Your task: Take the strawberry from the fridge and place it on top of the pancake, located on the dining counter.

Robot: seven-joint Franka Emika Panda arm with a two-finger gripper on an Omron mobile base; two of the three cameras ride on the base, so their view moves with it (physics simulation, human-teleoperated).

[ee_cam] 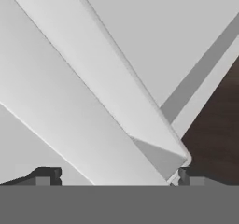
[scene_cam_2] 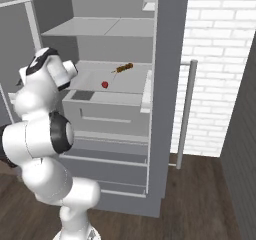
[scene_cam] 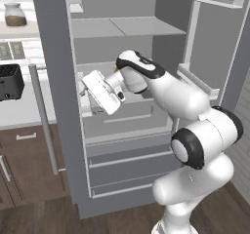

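1. One open fridge [scene_cam: 63, 106] in the left base view; the gripper [scene_cam: 88, 97] is still outside, by the open left door.
2. Right base view: strawberry [scene_cam_2: 105, 84] lies on the fridge's middle shelf, beside a brownish food item [scene_cam_2: 124, 67].
3. Hand view: fingertips [ee_cam: 45, 175] spread wide, holding nothing. Reaching step; next, aim at the strawberry.

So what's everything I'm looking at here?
fridge: one, matte grey, doors open, pale shelves and drawers inside
strawberry: one, red, on the middle fridge shelf
snack: one, brownish-orange, long, behind the strawberry on that shelf
jar: one, glass with brown contents, on a wall shelf left of the fridge
toaster: one, black, on the white worktop left of the fridge
cabinets: dark wood, under that worktop
brick wall: white, right of the fridge
arm: one, white with dark joints
tool: one, open, in front of the fridge
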